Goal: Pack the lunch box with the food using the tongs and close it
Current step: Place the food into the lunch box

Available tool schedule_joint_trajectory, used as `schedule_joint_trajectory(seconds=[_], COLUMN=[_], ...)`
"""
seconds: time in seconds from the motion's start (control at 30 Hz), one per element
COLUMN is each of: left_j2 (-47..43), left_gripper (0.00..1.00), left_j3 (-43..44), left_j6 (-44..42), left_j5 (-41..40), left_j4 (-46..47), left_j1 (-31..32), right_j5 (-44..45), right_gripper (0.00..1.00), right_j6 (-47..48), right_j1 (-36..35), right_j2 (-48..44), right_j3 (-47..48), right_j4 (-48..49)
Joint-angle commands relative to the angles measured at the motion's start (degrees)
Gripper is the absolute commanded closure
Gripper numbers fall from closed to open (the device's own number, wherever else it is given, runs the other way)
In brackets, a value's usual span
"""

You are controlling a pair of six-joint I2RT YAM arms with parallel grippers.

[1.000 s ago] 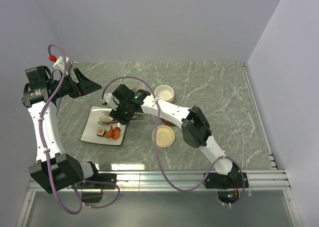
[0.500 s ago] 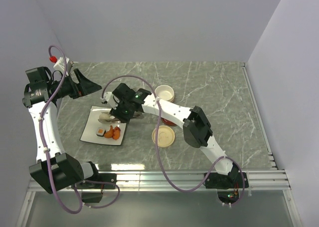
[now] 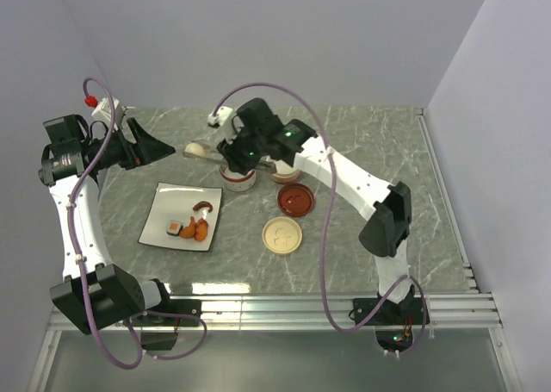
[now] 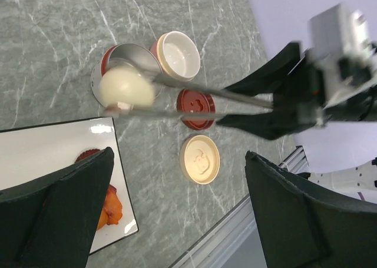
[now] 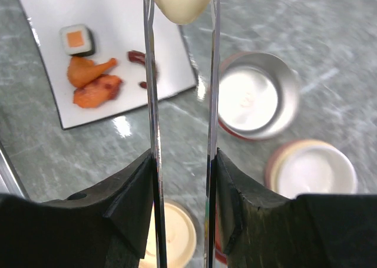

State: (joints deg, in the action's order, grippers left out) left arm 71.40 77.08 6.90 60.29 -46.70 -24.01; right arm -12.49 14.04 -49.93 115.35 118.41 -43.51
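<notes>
From above, one grey marbled desk (image 3: 370,151) carries one white square plate (image 3: 168,204), two round lunch box cups and two loose lids. The left pincer (image 3: 164,148) hangs at the far left with its jaws spread wide and nothing in them. The right pincer (image 3: 232,148) reaches across the desk and is clamped on the single pair of tongs (image 3: 211,153), whose tips pinch one white egg (image 3: 195,151), off the plate and just beside the steel-lined cup (image 3: 237,178), not in it. The cream cup (image 3: 285,175) sits just right of that, partly under the right arm. The red lid (image 3: 295,200) and the cream lid (image 3: 282,235) lie flat nearer the arm bases, apart from both cups. Four pieces lie on the plate: one sushi slice (image 3: 175,228), two orange fried bits (image 3: 195,229) close together, and one dark red-brown piece (image 3: 204,207). The left wrist view shows its own two dark fingers far apart at the bottom corners, with the egg gripped between the two slim tong arms in front of the steel-lined cup; both cups look empty. The right wrist view shows its fingers pressing the tong arms from both sides, the egg at the top edge, and the plate with the same four pieces on the left.
</notes>
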Motion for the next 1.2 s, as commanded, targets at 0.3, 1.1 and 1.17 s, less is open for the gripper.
schedule_joint_trajectory(seconds=[0.3,1.1,1.17], left_j2=[-1.5,0.1,0.1], left_gripper=[0.01,0.00,0.01], left_j3=[-0.3,1.3,1.8], left_j6=[0.2,1.1,1.1], left_j5=[1.5,1.3,1.3], left_j4=[3.0,4.1,4.0], left_j1=[-0.3,-0.2,-0.3], right_j5=[-2.0,-4.3,-4.6], right_gripper=[0.52,0.38,0.38], right_j6=[-3.4,-6.0,-6.1], right_j1=[9.0,10.4,10.4], right_j2=[-7.5,-3.6,-4.5], right_j3=[-10.6,-12.0,-11.4], right_j4=[2.0,2.2,2.0])
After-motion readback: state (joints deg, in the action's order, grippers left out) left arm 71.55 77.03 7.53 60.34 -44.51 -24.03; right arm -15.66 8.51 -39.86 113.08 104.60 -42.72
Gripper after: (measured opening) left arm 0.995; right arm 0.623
